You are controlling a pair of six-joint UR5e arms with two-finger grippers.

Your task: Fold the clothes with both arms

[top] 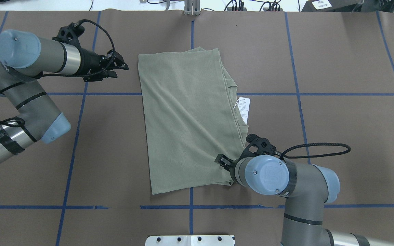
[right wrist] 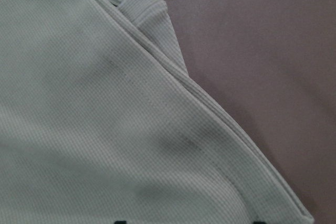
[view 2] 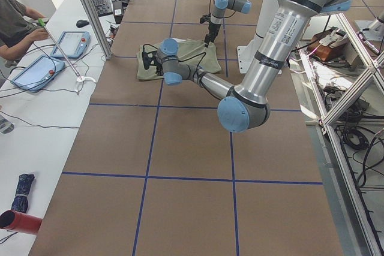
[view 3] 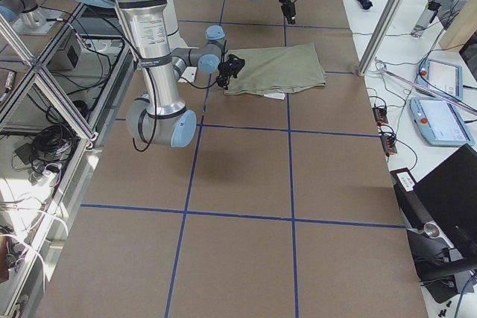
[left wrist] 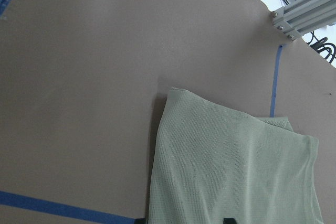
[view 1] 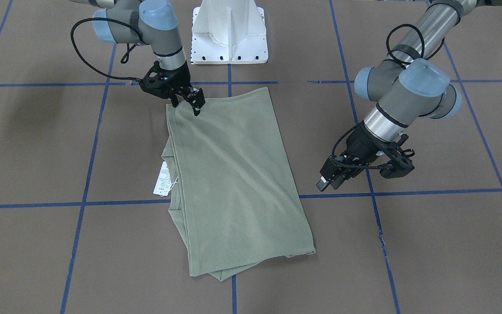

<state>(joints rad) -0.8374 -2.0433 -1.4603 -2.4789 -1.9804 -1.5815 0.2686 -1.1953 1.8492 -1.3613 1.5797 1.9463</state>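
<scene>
Shirt (top: 183,119), long axis toward table's (top: 320,51) far edge.
Right gripper (view 1: 186,107) splayed over its near corner; left gripper (top: 119,69) splayed, beside far corner.

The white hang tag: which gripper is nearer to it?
Right. The right gripper is at the shirt corner on the hang tag side; the left gripper is beyond the shirt's opposite edge.

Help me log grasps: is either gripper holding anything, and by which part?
Nothing is held. The right gripper is open over the shirt's corner; the left gripper is open beside it.
</scene>
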